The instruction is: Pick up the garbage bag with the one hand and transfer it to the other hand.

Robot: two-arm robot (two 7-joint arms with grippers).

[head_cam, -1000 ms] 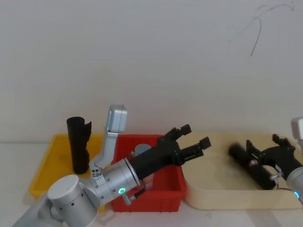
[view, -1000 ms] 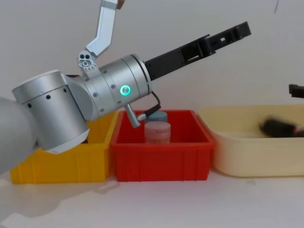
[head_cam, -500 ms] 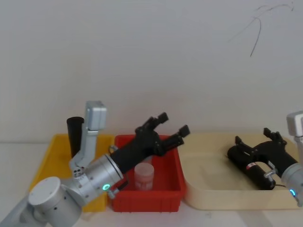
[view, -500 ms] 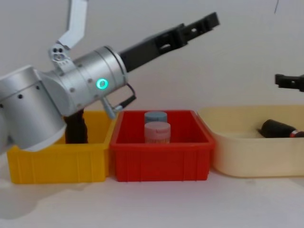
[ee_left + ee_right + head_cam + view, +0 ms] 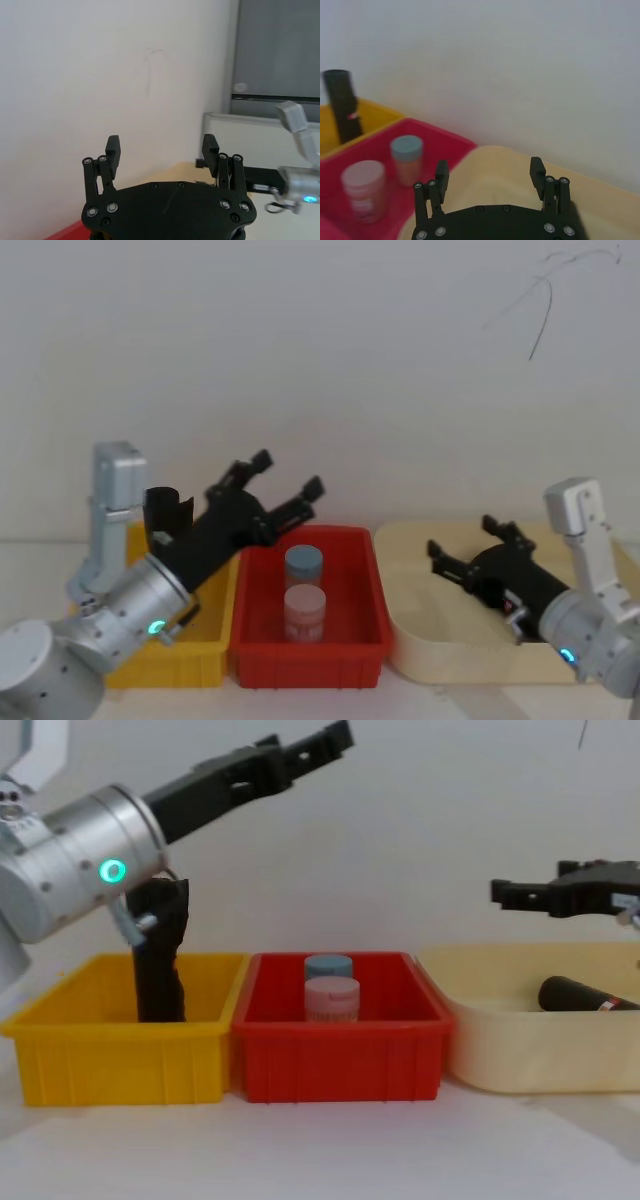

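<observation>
The garbage bag [image 5: 585,994], a thick black roll with a red-and-white label, lies on its side in the beige tray [image 5: 520,1040]. My right gripper [image 5: 530,885], on the arm with the blue light, hangs open above the tray and a little left of the bag, holding nothing. In the head view this gripper [image 5: 462,536] covers most of the bag. My left gripper [image 5: 287,472], on the arm with the green light, is open and empty, raised over the seam between the yellow and red bins. Both wrist views show spread, empty fingers [image 5: 113,147] [image 5: 441,172].
A black roll [image 5: 160,960] with a small red mark stands upright in the yellow bin [image 5: 120,1065], just behind my left arm. The red bin [image 5: 340,1060] in the middle holds two jars, one blue-lidded [image 5: 303,565] and one pink [image 5: 305,610]. A white wall is close behind.
My left arm has swung left, from beside the beige tray to over the yellow bin. My right gripper has come off the bag, risen and shifted left; the bag stays in the tray.
</observation>
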